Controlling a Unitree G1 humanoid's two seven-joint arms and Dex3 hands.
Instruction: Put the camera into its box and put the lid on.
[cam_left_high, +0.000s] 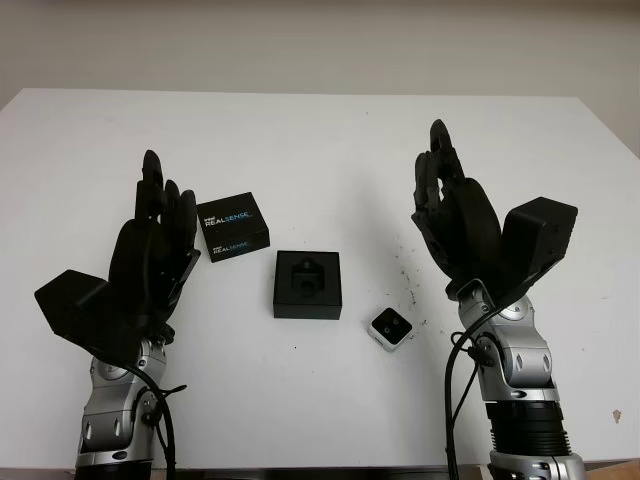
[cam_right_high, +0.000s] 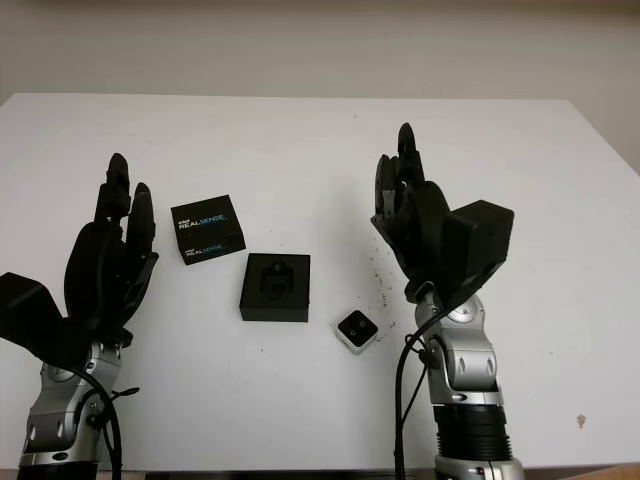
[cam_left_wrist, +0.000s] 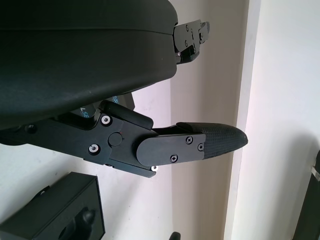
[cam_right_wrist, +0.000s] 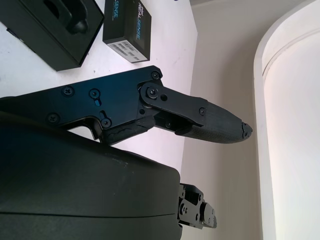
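The right hand (cam_left_high: 455, 215) is hanging raised and open above the table (cam_left_high: 320, 130), holding nothing, and the camera (cam_left_high: 391, 328) is lying just beside it, toward the robot and slightly inward — so this hand is the nearer one by a clear margin. The left hand (cam_left_high: 150, 250) is also hovering open and unloaded, well apart from the camera, with the lid (cam_left_high: 234, 226) just beside its fingertips. Between the two hands the box (cam_left_high: 308, 284) is sitting open, its moulded recess facing up, and the camera is resting close to the box's near right corner without touching it. The camera is showing as a small, pale, rounded square with a dark face turned upward — lying flat and turned a little askew to the box edges. The lid is lying printed side up, beyond and left of the box
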